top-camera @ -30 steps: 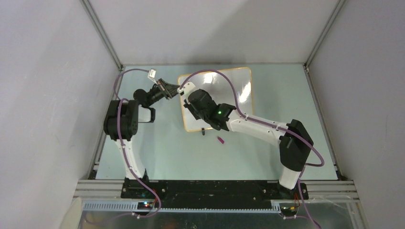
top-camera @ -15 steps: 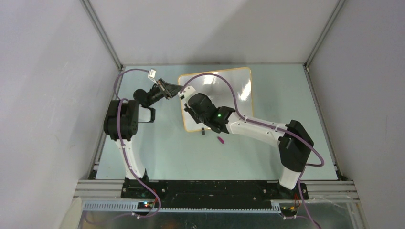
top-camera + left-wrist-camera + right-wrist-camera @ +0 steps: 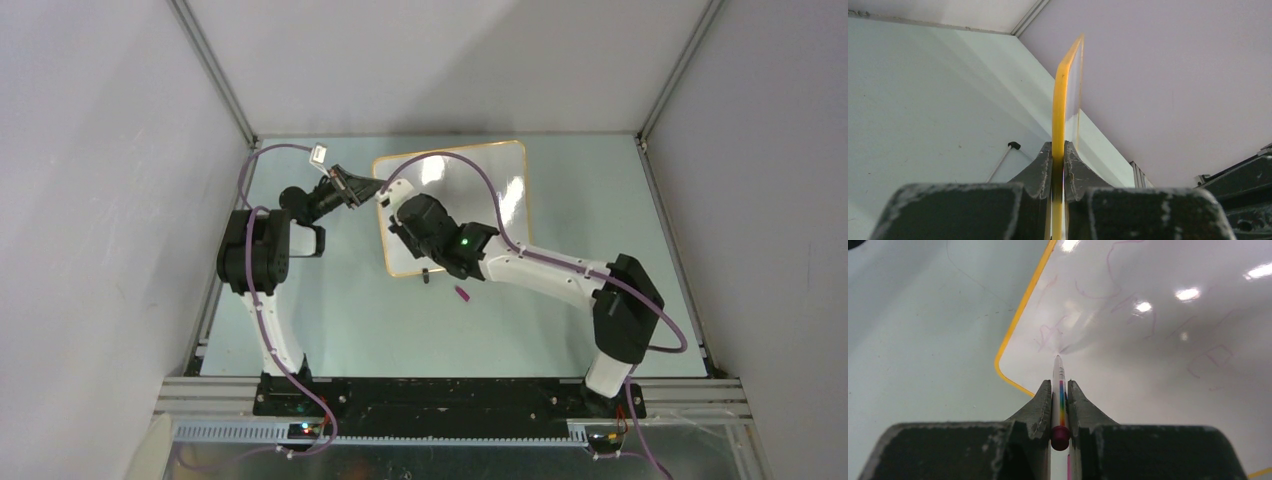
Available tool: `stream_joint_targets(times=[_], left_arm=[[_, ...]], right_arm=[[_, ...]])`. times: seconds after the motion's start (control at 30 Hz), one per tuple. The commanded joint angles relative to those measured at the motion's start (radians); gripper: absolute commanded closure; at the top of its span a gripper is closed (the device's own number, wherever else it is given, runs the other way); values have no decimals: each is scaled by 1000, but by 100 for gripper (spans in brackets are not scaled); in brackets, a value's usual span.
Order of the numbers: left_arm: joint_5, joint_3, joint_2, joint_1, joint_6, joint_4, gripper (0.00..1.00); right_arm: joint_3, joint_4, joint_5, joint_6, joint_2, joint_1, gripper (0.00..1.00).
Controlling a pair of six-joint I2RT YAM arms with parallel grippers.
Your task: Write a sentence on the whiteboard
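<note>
The whiteboard [image 3: 490, 190], glossy white with a thin orange-yellow frame, is held up above the table at the back middle. My left gripper [image 3: 352, 188] is shut on its left edge; in the left wrist view the yellow frame [image 3: 1060, 115] runs edge-on between the jaws of the left gripper [image 3: 1058, 150]. My right gripper [image 3: 400, 215] is over the board's left part, shut on a white marker [image 3: 1059, 385] with a rainbow stripe and a maroon end. The marker's tip touches the board surface [image 3: 1148, 350] beside faint purple strokes. The right gripper [image 3: 1059, 390] points down at the board.
A small purple cap [image 3: 463, 294] lies on the pale green table [image 3: 330, 320] in front of the board. A black-ended white stick lies on the table below the board's near edge. Grey walls enclose the table on three sides.
My right gripper has drifted slightly over the board with the marker. The left gripper and the board have stayed put.
</note>
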Motion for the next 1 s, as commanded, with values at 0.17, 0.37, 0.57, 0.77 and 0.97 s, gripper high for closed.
stream_joint_targets(times=[0.17,0.37,0.57,0.77,0.97], left_arm=[[57,-17,-4,-15,66,20,100],[57,-19,-7,-15,66,20,100],[55,-20,-7,-14,68,20,100],[55,-20,-7,-15,68,20,100],[53,-20,-6,-15,68,20,100]], right_arm=[[-3,14,-15,-7,-135,-1,100],[34,19,-9,-28,-100,-24,100],[77,13,1,-47,-38,-34,100],[103,15,-6,-52,-4,-39,100],[119,15,-8,-56,13,-40,100]])
